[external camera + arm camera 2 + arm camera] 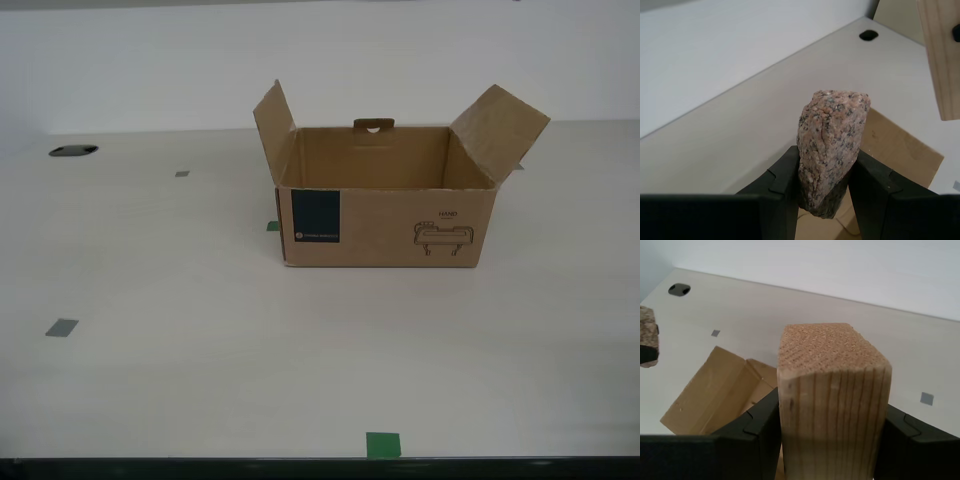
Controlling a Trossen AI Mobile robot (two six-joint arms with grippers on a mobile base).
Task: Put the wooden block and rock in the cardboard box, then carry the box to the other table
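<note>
In the exterior view the cardboard box (385,205) stands open on the table (200,380), slightly right of middle, its visible inside bare; no arm shows.

The second wrist view shows the second pincer (823,172) clamped on the speckled pink rock (831,147), held above a box flap.

In the first wrist view the first pincer (832,415) grips the wooden block (834,405) on end, over the box.

Both things are lifted; dropping them in and carrying the box remain.

In front of me a smooth off-white table (200,380) runs back to a plain white wall (150,60). Grey tape squares (61,327) sit at nine o'clock, green tape (382,445) at six, a dark cable hole (73,151) at ten.
</note>
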